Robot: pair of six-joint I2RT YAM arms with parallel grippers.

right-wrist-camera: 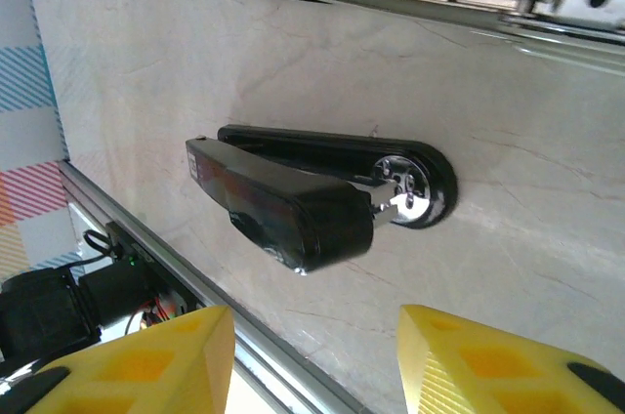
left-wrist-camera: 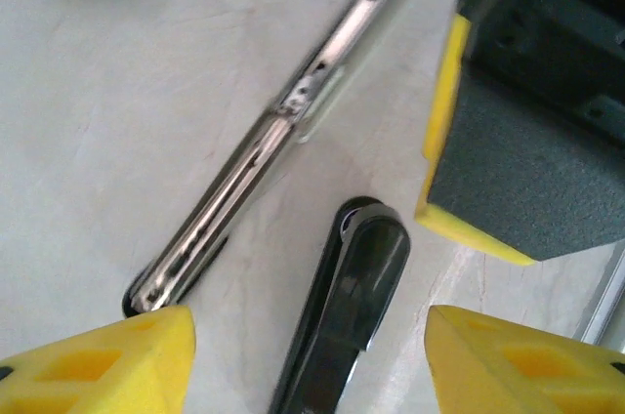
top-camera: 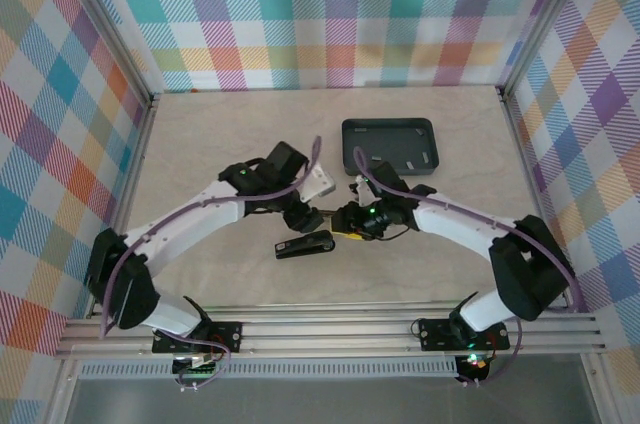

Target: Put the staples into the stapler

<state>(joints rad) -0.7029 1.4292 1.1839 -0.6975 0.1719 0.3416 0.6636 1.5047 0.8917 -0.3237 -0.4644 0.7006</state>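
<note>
Left claw (left-wrist-camera: 311, 328): fingers apart, empty, above the open silver magazine rail (left-wrist-camera: 264, 141).
Right claw (right-wrist-camera: 317, 324): apart, empty, over the black stapler (right-wrist-camera: 312, 199).
Staples (top-camera: 361, 154): seemingly pale specks in the dark tray (top-camera: 388, 123), beyond both claws; right arm nearer.

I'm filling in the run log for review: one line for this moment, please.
left gripper open, empty | right gripper open, empty | both near black stapler | silver magazine rail lies open beside it
</note>
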